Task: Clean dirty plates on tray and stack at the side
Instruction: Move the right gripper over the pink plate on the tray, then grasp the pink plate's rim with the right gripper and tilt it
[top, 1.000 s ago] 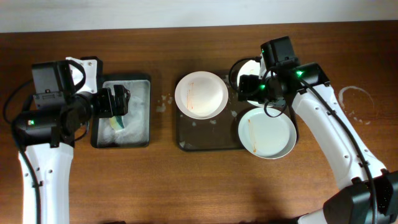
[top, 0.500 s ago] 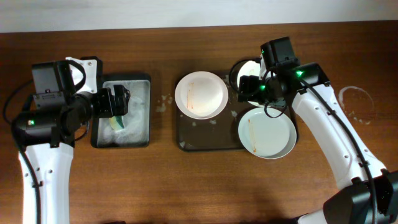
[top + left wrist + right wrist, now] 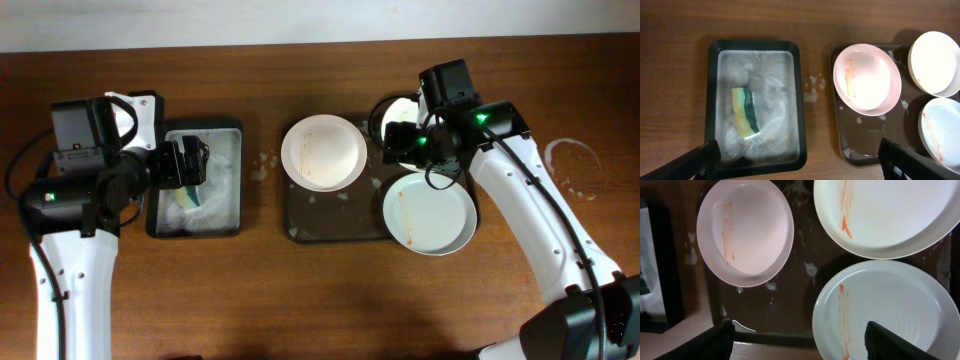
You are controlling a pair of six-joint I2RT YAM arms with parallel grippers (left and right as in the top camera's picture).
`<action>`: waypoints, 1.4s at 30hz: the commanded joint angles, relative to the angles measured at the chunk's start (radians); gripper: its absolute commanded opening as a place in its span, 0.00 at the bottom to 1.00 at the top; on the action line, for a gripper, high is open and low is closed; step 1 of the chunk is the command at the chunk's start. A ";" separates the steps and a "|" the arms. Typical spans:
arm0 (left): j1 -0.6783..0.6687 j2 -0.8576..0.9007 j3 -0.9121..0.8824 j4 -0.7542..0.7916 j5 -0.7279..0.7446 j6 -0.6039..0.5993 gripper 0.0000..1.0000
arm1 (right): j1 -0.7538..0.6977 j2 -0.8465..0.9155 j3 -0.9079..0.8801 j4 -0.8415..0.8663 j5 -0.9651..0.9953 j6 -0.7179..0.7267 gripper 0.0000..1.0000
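Three plates (image 3: 323, 151) are found lying on the tray (image 3: 335, 215), each marked with an orange streak; none is set aside yet. The left gripper (image 3: 800, 159) is held wide and empty above the sponge (image 3: 745, 112) in the soapy tray (image 3: 712, 100), presumably so the sponge can be taken. The right gripper (image 3: 805, 341) is held wide and empty over the plates, probably to steady one

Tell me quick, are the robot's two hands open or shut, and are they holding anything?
Left gripper: open wide, holding nothing.
Right gripper: open, holding nothing.
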 commanded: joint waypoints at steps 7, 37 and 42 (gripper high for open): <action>0.003 0.009 0.023 -0.002 -0.037 -0.074 0.98 | 0.007 -0.016 0.019 -0.002 0.020 0.008 0.84; 0.003 0.000 0.023 -0.005 -0.082 -0.073 0.96 | 0.020 0.396 0.019 0.426 -0.037 0.194 0.52; 0.003 0.000 0.023 -0.006 -0.082 -0.073 0.96 | 0.047 0.428 0.019 0.470 -0.025 0.215 0.45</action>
